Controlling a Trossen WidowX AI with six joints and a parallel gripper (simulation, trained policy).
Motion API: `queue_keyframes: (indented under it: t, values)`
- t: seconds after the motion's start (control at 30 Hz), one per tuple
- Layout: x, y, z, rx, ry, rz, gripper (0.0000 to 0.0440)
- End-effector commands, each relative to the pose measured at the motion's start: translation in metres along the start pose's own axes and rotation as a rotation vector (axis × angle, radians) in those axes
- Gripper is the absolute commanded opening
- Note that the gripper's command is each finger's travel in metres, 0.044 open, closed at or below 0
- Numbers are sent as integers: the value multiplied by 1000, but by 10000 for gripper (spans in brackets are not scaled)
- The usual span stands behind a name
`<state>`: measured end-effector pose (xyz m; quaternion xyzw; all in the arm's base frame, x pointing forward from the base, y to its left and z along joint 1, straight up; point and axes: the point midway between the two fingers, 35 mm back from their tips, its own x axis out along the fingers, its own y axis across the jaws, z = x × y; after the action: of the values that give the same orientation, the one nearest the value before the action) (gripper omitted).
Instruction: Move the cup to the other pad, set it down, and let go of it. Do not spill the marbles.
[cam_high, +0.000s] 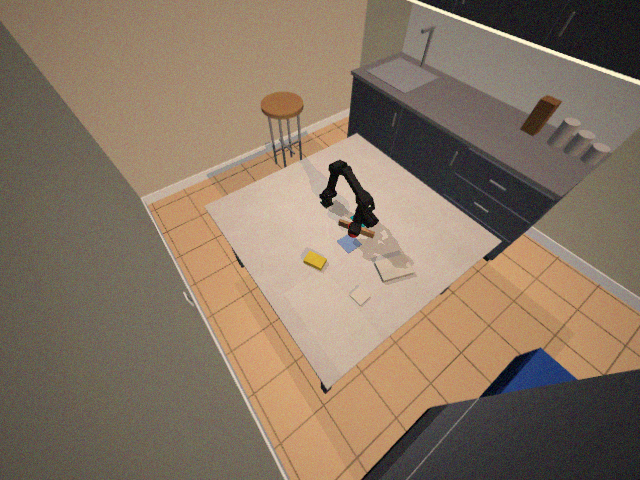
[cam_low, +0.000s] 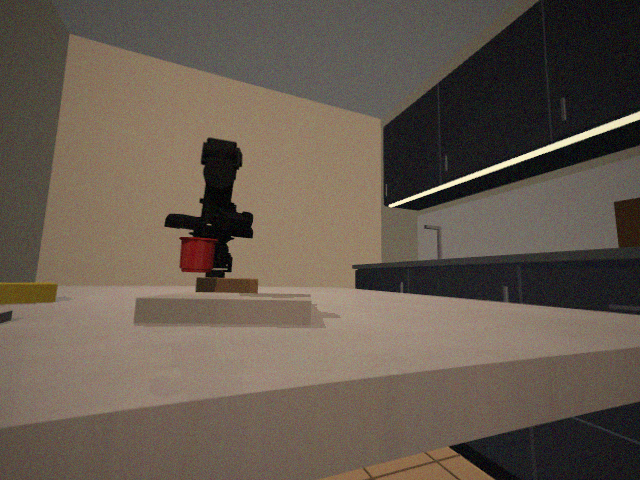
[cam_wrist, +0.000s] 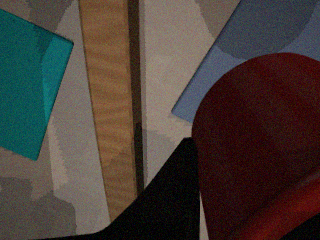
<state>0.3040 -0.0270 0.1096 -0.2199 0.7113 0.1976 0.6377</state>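
The red cup (cam_high: 352, 234) (cam_low: 197, 254) (cam_wrist: 260, 115) hangs upright in the air, clear of the table. My gripper (cam_wrist: 203, 146) is shut on the cup's wall; one black finger shows against its outside, and the other is hidden. The blue pad (cam_high: 349, 243) (cam_wrist: 210, 72) lies below the cup with a shadow on it. The teal pad (cam_high: 354, 218) (cam_wrist: 25, 85) lies on the other side of the wooden bar, partly hidden by the arm in the top view. The marbles are not visible in any view now.
A wooden bar (cam_high: 366, 232) (cam_low: 237, 285) (cam_wrist: 110, 75) lies between the two pads. A yellow block (cam_high: 314, 259) (cam_low: 28, 292), a pale flat slab (cam_high: 393, 270) (cam_low: 222, 311) and a small pale square (cam_high: 360, 296) lie elsewhere on the table.
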Motion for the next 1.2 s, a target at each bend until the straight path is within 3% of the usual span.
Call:
queue_keyframes:
  t: [0.0, 0.57, 1.17]
  values:
    - [-9, 7, 5, -24, -21, -6, 0]
    - [-26, 51, 33, -131, -91, -57, 3]
    - [-19, 106, 50, -225, -146, -86, 0]
